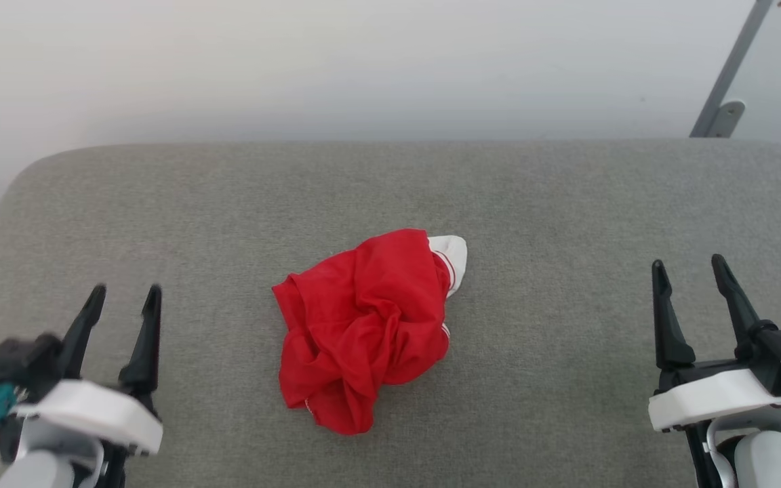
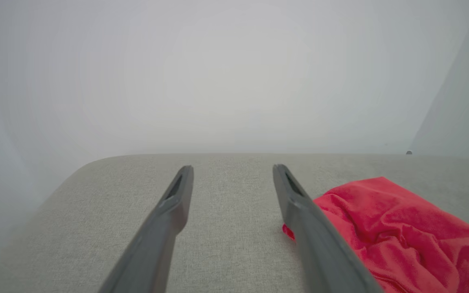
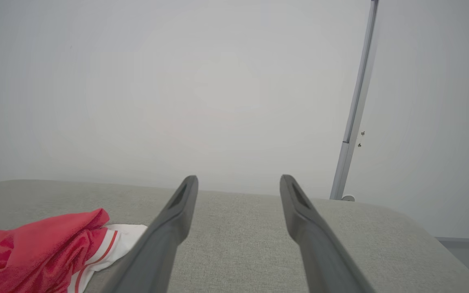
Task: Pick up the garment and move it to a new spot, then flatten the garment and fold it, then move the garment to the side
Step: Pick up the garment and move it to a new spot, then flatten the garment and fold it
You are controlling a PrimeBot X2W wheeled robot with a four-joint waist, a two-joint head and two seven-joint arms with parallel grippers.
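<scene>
The garment lies crumpled in a heap at the middle of the grey padded surface, red with a white striped cuff poking out at its far right. My left gripper hovers open at the lower left, well apart from the heap. My right gripper hovers open at the lower right, also clear of it. In the left wrist view the garment sits right of my open left gripper. In the right wrist view the garment with its cuff lies left of my open right gripper.
A pale wall rises behind the surface's far edge. A grey metal bracket stands against the wall at the back right, seen again as the bracket in the right wrist view. The surface's far corners are rounded.
</scene>
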